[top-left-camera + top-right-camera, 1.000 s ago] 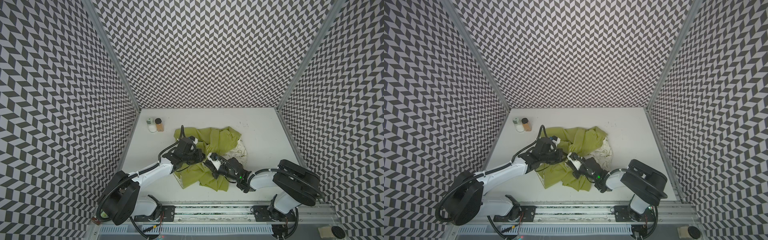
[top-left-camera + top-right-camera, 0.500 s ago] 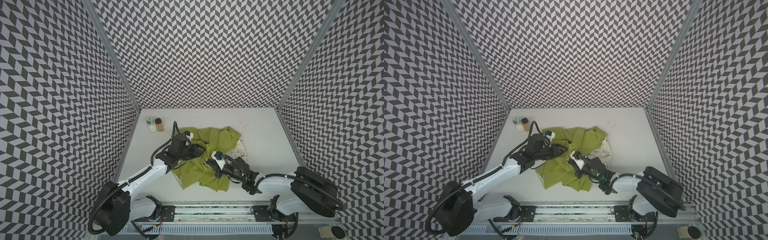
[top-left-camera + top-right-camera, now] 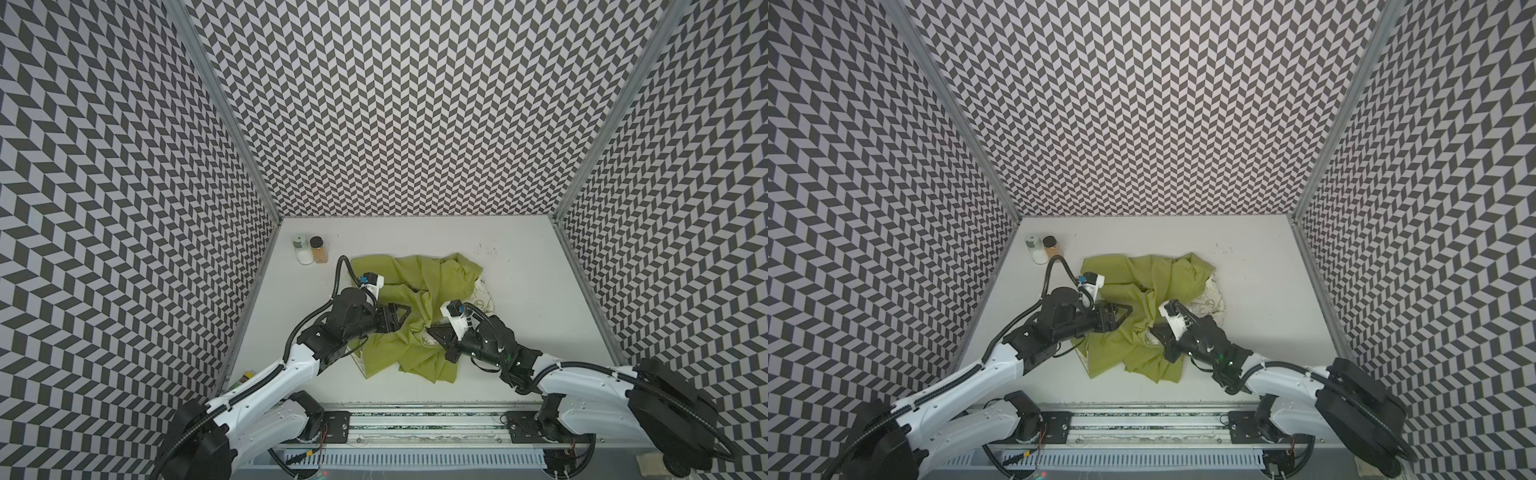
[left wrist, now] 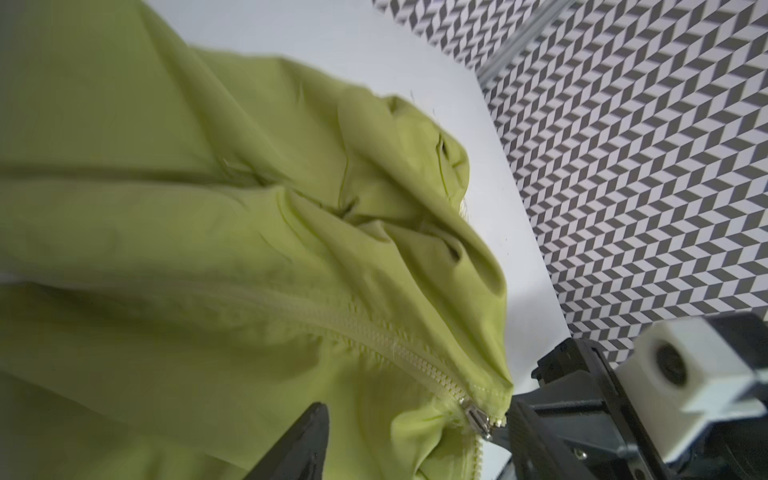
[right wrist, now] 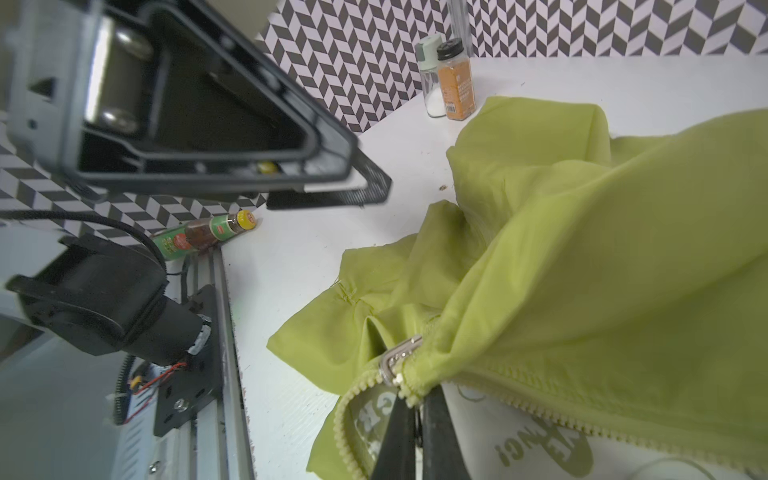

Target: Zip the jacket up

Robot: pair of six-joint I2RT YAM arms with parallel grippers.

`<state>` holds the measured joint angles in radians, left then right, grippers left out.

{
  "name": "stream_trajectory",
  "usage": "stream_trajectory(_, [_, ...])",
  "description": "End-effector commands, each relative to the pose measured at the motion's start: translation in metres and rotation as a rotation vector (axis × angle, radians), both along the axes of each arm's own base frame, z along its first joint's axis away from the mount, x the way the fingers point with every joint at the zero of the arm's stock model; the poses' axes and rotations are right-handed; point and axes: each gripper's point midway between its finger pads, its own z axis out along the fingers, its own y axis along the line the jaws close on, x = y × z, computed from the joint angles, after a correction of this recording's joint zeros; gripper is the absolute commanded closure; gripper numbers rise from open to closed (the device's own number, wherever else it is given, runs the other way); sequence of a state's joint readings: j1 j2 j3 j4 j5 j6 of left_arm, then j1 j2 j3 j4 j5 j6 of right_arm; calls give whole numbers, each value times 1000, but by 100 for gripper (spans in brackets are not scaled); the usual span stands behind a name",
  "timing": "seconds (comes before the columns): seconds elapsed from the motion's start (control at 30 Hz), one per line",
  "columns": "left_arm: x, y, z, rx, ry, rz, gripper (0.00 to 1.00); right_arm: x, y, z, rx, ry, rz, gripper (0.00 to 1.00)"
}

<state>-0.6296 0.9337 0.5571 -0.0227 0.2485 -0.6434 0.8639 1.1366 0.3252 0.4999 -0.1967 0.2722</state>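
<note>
Clearly mid-job on the jacket (image 3: 419, 286) — crumpled lime-green on the white table (image 3: 532, 266), bunched between the two sets of fingers, with printed cream lining (image 5: 519, 449) showing right under the right ones.

Clamped tight with the right gripper (image 5: 417, 432) on the zipper tape, at the very fingertips and just under the metal slider (image 5: 397, 359). Raised off the table there, it seems, so that cloth hangs away from the pinch. Probably held that way to anchor the tape and keep the teeth (image 5: 540, 407) taut, since a slider runs only against a fixed end. Joined teeth beyond the slider in the left wrist view, parted teeth beside the right fingers, so judged only partly zipped.

Spread apart at the left gripper (image 3: 404, 319), gripping nothing: one dark finger (image 4: 303, 440) hovering just short of the slider, cloth beneath it but not pinched. Seemingly lined up facing the right fingertips, near them yet apart, ready to close on the pull.

Calls for a fine, square approach next — small target, thin slippery cloth, easy to catch fabric instead of metal.

Well away from both sets of fingers: two spice jars (image 3: 303, 253) in the far corner on the left arm's side, and a sauce bottle (image 5: 208, 232) lying by the rail.
</note>
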Motion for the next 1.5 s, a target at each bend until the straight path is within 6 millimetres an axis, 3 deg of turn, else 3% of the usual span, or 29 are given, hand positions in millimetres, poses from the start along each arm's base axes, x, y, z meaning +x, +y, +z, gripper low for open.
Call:
stream_trajectory(0.0, [4,6,40,-33,-280,1,31,-11,-8,15,82,134,15,100])
stream_trajectory(0.1, [-6,-1,24,-109,-254,-36,30,-7,-19,17,92,174,-18,100])
stream_trajectory(0.23, [-6,-10,-21,-112,-74,-43,29,-17,-9,22,114,152,75,94])
stream_trajectory(0.33, [1,-8,-44,-91,25,3,30,-10,-6,3,20,230,46,88])
stream_trajectory(0.4, [0,-11,-44,-108,30,-6,31,-11,-4,-3,2,245,43,83])
stream_trajectory(0.57, [0,-17,-41,-142,41,-19,31,-19,0,3,65,262,74,73])
stream_trajectory(0.83, [3,-25,-39,-140,59,-42,35,-20,9,6,100,213,59,71])
stream_trajectory(1.07, [6,-32,-43,-125,91,-56,36,14,12,3,81,144,-66,73])
stream_trajectory(1.23, [12,-38,-49,-102,124,-62,38,8,29,1,94,143,19,71])
stream_trajectory(1.47, [14,-44,-60,-79,163,-81,43,9,31,0,116,112,28,65])
